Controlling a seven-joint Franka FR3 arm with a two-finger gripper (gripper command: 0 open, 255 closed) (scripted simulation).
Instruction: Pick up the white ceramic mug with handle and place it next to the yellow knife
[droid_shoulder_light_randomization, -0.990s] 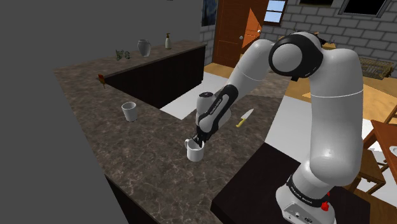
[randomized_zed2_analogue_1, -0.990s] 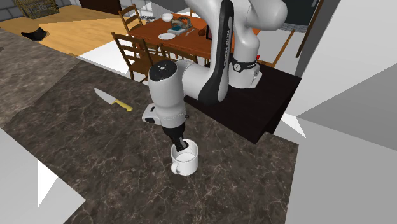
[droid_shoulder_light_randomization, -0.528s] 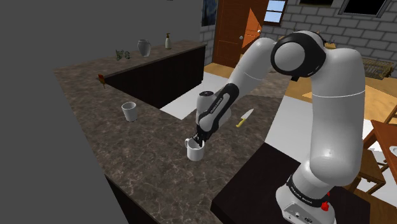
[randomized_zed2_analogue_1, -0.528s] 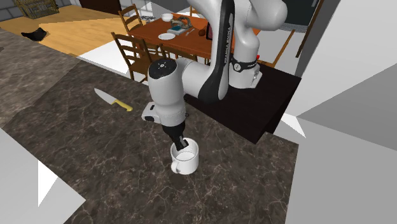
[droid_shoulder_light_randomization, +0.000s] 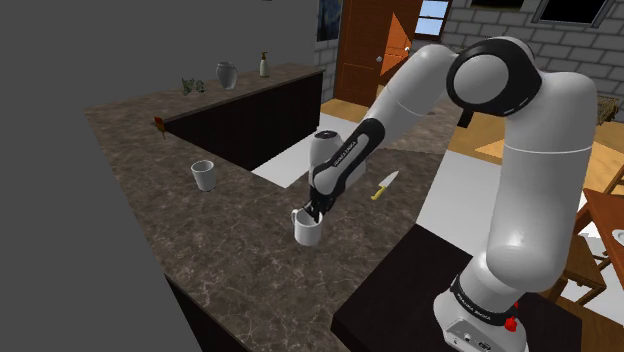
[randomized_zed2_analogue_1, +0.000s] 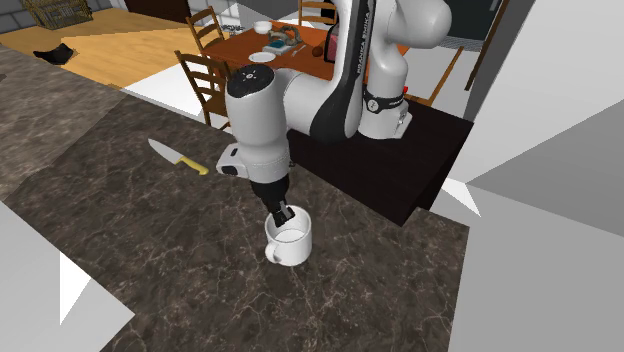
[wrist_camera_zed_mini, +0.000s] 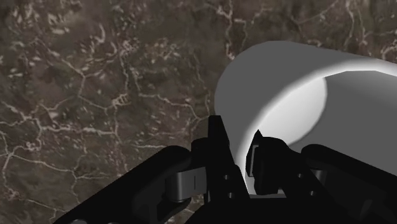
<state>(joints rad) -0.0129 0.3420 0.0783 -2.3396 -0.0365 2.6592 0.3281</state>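
The white mug (droid_shoulder_light_randomization: 309, 230) (randomized_zed2_analogue_1: 287, 240) hangs a little above the dark marble counter (droid_shoulder_light_randomization: 200, 230), its handle facing away from the arm. My gripper (droid_shoulder_light_randomization: 314, 212) (randomized_zed2_analogue_1: 283, 214) (wrist_camera_zed_mini: 245, 156) is shut on the mug's rim, one finger (wrist_camera_zed_mini: 219, 149) outside the wall and one inside. The wrist view shows the mug (wrist_camera_zed_mini: 280, 95) clasped at its near wall. The yellow-handled knife (droid_shoulder_light_randomization: 384, 185) (randomized_zed2_analogue_1: 178, 156) lies flat on the counter, a hand's length from the mug, toward the counter's edge.
A second white cup (droid_shoulder_light_randomization: 204, 175) stands further along the counter at the shoulder view's left. A vase (droid_shoulder_light_randomization: 226, 75) and bottle (droid_shoulder_light_randomization: 264, 64) sit on the far counter. A dining table (randomized_zed2_analogue_1: 275, 50) with chairs lies beyond the counter's edge.
The gripper has risen with the mug in it, lifting it off the counter and shifting it slightly toward the knife. The arm's elbow has moved upward.
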